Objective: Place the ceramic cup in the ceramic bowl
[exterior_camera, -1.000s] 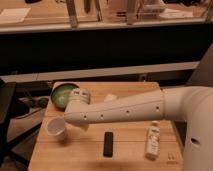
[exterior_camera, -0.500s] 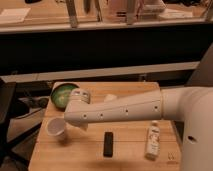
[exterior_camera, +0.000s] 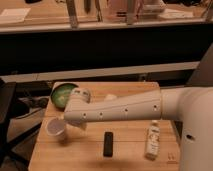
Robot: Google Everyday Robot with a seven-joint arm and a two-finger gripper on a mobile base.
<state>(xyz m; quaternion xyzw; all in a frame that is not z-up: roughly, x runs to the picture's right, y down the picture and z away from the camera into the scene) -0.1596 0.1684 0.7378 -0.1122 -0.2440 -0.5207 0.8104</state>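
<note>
Right now I am watching the long white robot arm reaching leftward over the pale wooden table. The round, green-glazed ceramic bowl is sitting upper left, behind the wrist. The small white ceramic cup is standing upright, lower left of the gripper and just beside it. The jaws are standing wide apart, apparently gripping nothing. The table's left edge is lying near the cup.

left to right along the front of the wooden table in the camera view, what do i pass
small white ceramic cup → gripper under the tip of the white arm, just right of the cup → flat black rectangular object → white bottle. Left out: green ceramic bowl, which sits further back and overlaps the cup's span.
</note>
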